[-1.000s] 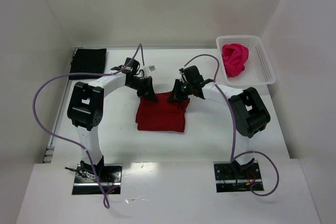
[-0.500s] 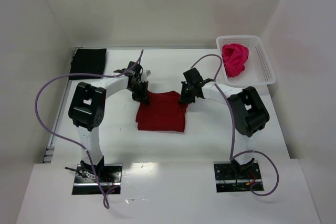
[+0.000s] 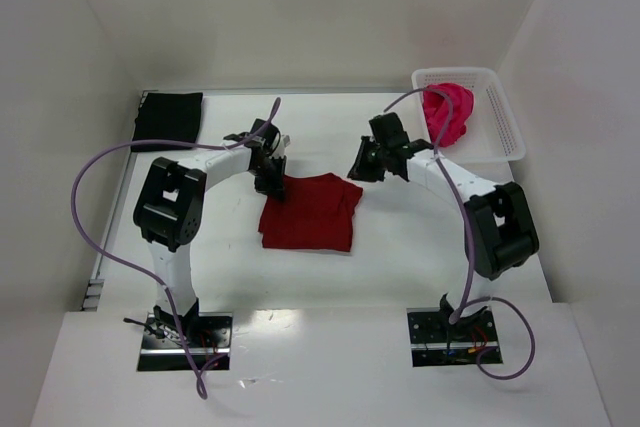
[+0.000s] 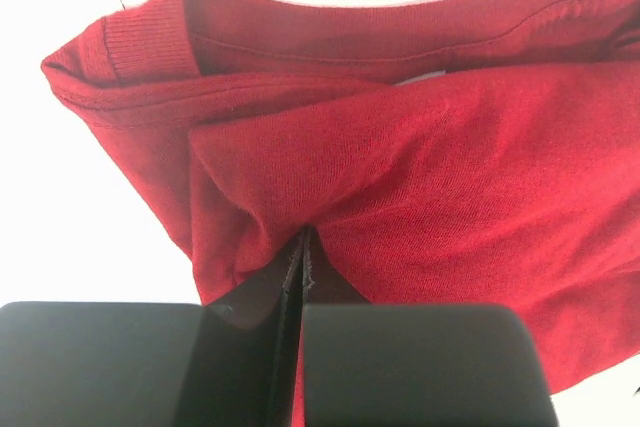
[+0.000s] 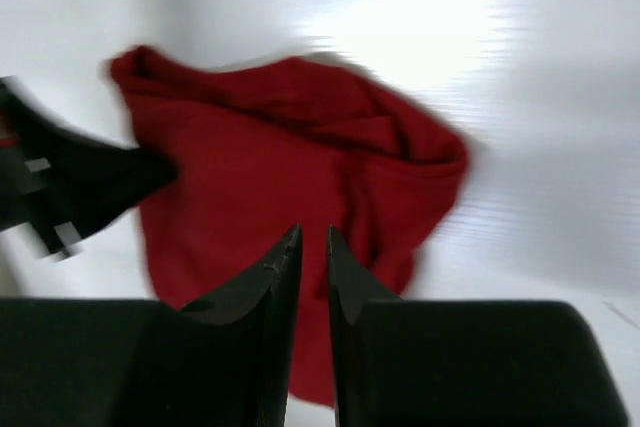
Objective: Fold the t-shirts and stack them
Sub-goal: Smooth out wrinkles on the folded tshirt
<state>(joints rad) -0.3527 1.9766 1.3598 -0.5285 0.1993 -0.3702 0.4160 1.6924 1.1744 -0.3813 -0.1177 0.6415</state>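
Note:
The dark crimson t-shirt (image 3: 308,212) lies folded in the middle of the table. My left gripper (image 3: 272,183) is shut on its far left corner; in the left wrist view the jaws (image 4: 303,237) pinch the red cloth (image 4: 450,147). My right gripper (image 3: 361,166) hovers just off the shirt's far right corner, slightly open with nothing between its jaws (image 5: 313,235); the shirt (image 5: 270,157) lies beyond them. The magenta-pink t-shirt (image 3: 446,114) is bunched in the basket. The black t-shirt (image 3: 167,119) lies folded at the far left corner.
The white lattice basket (image 3: 505,122) stands at the far right of the table. White walls close in the table at the back and on both sides. Purple cables loop from both arms.
My right gripper has let go of the crimson shirt's far right corner and moved up and to the right. The shirt has been laid down flat. The left gripper stays on its corner.

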